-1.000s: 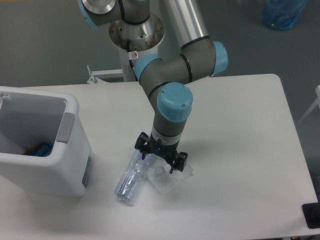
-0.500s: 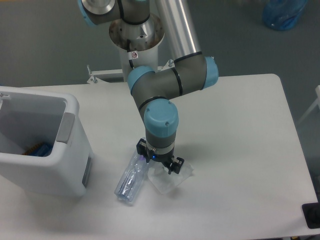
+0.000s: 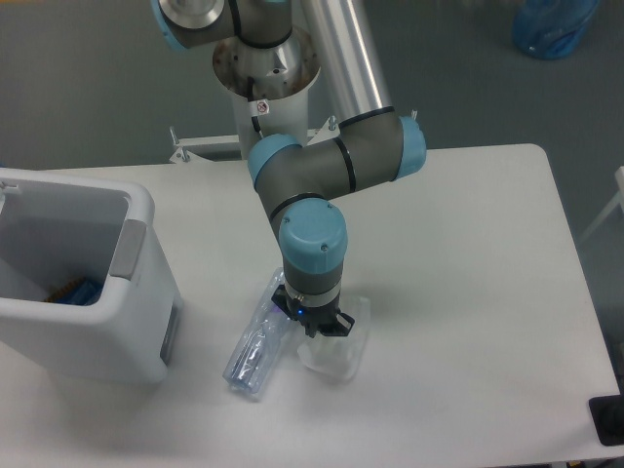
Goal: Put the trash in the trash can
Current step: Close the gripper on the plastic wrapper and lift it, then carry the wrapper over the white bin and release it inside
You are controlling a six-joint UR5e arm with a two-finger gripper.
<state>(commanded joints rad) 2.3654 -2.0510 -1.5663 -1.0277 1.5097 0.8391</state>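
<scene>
**Step in hand: grasping the wrapper**

The gripper (image 3: 314, 327) is down at the crumpled wrapper (image 3: 336, 348) on the worktop (image 3: 468, 273). The jaws appear drawn narrow on it; a firm hold cannot be confirmed. The crushed bottle (image 3: 255, 343) lies just beside it. Next move: lift clear, carry left and release over the trash can (image 3: 88, 292).

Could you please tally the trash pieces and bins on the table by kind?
Bottle: 1
Wrapper: 1
Bin: 1
Total: 3
</scene>
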